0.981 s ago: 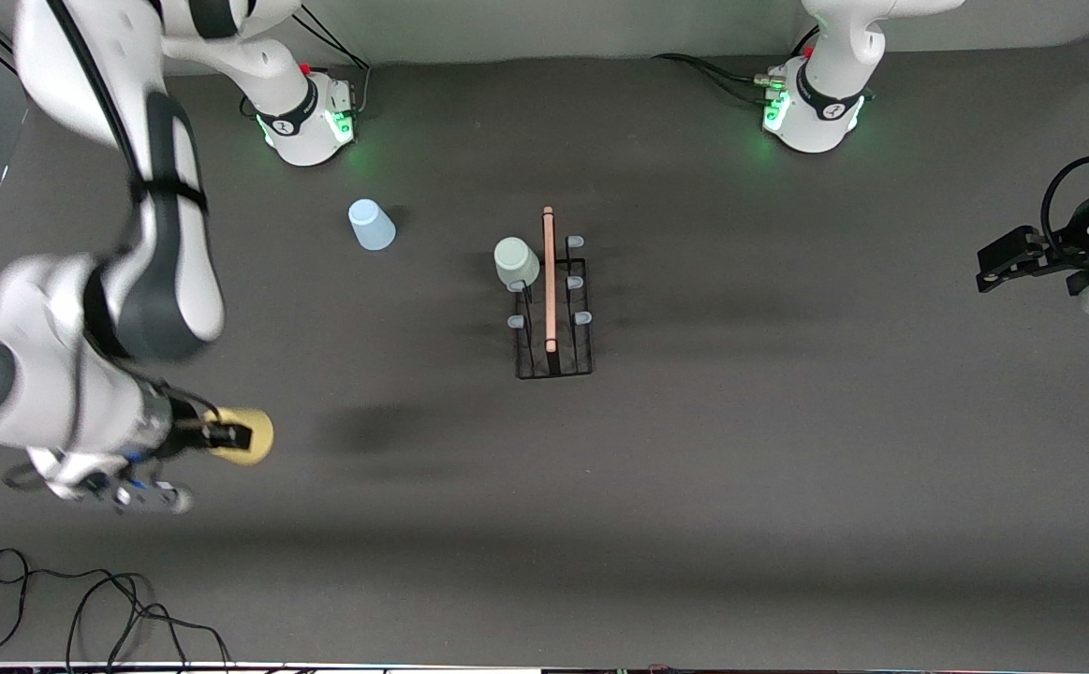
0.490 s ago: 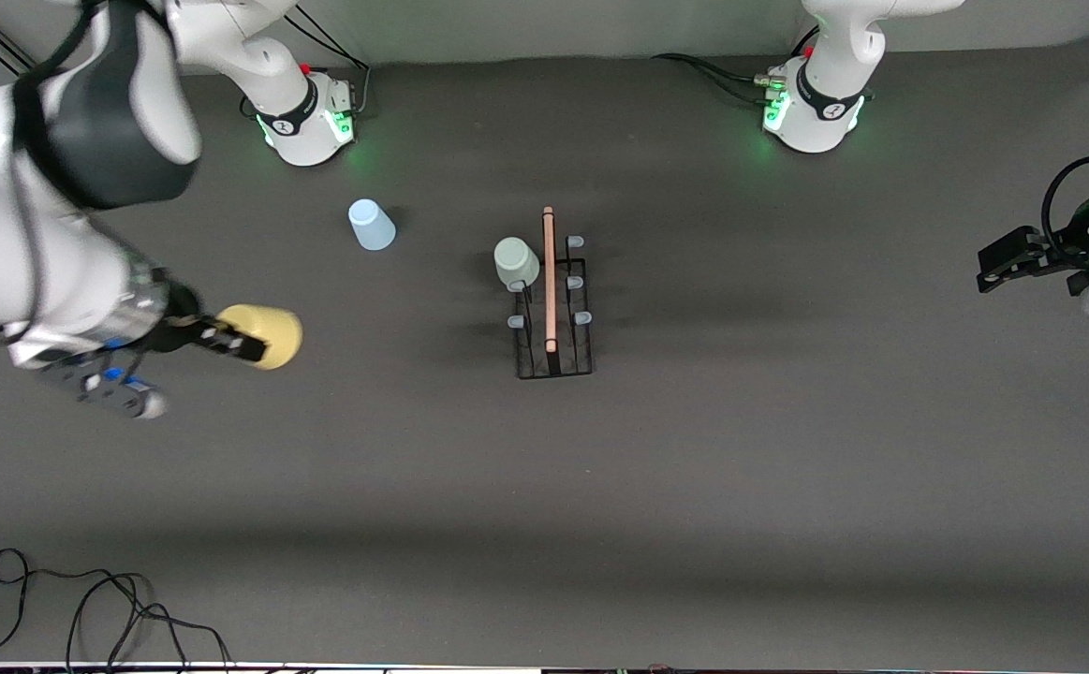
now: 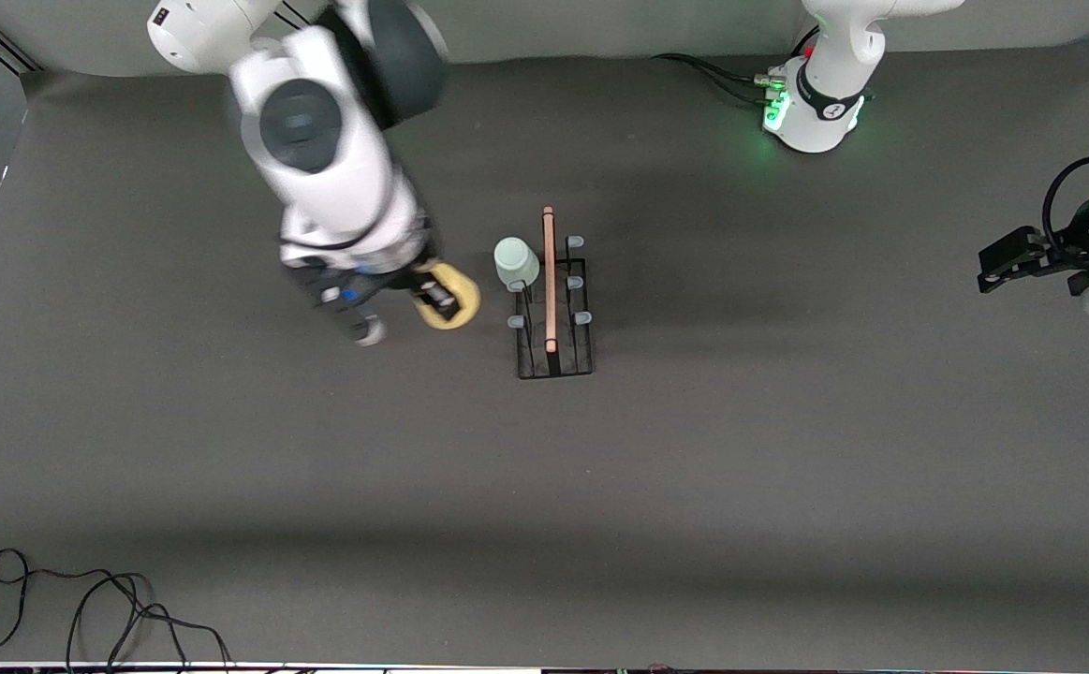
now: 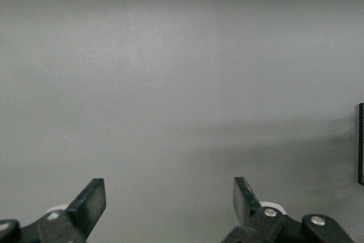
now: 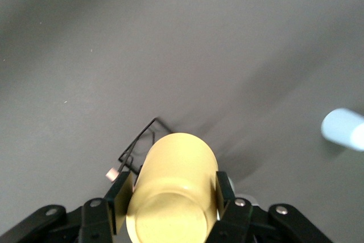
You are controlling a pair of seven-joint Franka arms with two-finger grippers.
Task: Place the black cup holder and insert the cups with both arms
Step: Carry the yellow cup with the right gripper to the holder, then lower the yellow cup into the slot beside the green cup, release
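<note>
The black cup holder [image 3: 553, 363] stands mid-table with its wooden rod handle [image 3: 549, 281] on top. A pale mint green cup [image 3: 516, 262] sits upside down on one of its prongs on the side toward the right arm's end. My right gripper [image 3: 436, 298] is shut on the yellow cup [image 3: 458, 301], held just beside the holder. In the right wrist view the yellow cup [image 5: 173, 180] fills the jaws, with the holder's wire [image 5: 136, 143] under it and the light blue cup [image 5: 344, 129] off to the side. My left gripper [image 3: 998, 262] waits open and empty.
The right arm hides the light blue cup in the front view. A black cable [image 3: 85, 608] lies coiled at the table's near edge toward the right arm's end. The left arm's base [image 3: 816, 112] stands at the table's top edge.
My right gripper has swung with the yellow cup from the right arm's end of the table to just beside the holder. The left arm has not moved.
</note>
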